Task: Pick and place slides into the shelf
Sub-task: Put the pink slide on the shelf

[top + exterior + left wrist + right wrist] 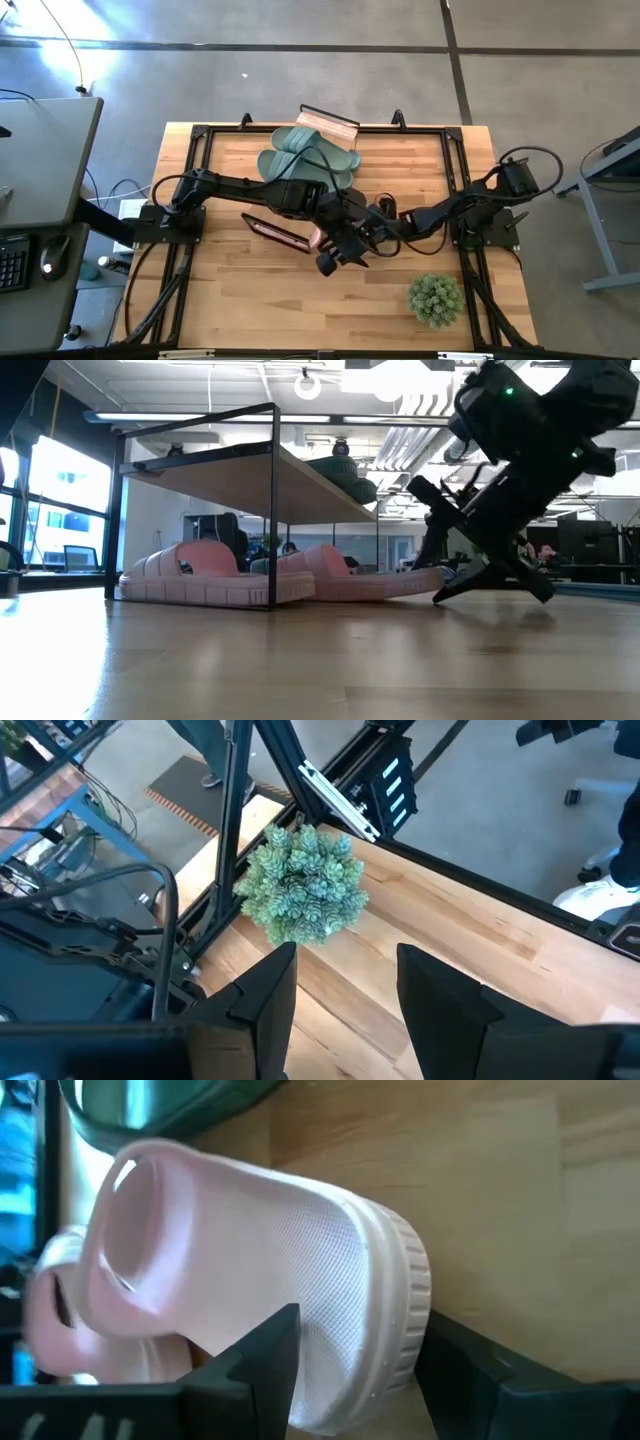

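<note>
Your right pincer [350,1370] stands spread, the soft pale pink rubber slide [290,1270] lying on the desk just ahead, half under the low bamboo-topped shelf [250,470]. Placing step; next, nudge it fully inside.

Two pale pink rubber slides [215,575] lie under the low rack, their soles ribbed along the edge and their footbeds finely dotted in a woven-looking texture [300,1300]. The small shelf with a light bamboo-wood plank top [250,480] has a thin black wire frame. Sage green rubber slides [305,160] sit heaped at the far side, a soft grey-green. The bench of pale honey-coloured butcher-block planks [250,290] shows streaks of lighter and darker wood, edged by a black metal frame. The small potted plant [300,885] is a dusty blue-green, clustered in rosettes. Both arms are matte black. The floor is grey concrete crossed by dark lines.
</note>
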